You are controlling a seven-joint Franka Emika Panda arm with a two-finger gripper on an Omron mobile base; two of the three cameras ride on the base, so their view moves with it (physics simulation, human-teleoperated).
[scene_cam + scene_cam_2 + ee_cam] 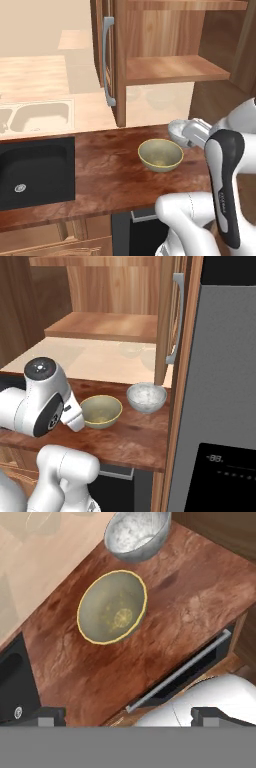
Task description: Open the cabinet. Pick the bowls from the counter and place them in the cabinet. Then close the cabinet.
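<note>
Cabinet (170, 67) open, shelf bare; both bowls sit on the surface (100, 175) beneath it, olive bowl (112, 606) just beside white bowl (136, 533). Fingers (132, 714) spread wide, empty, above the olive bowl. Risk: descending off-centre could nudge it into its neighbour.

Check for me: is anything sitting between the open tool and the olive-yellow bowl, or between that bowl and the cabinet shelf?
Nothing visible blocks either path. The tool hangs open above the olive-yellow bowl, with bare counter between. The white-grey bowl sits beside it, apart. The cabinet door is swung open, and the shelf is bare.
</note>
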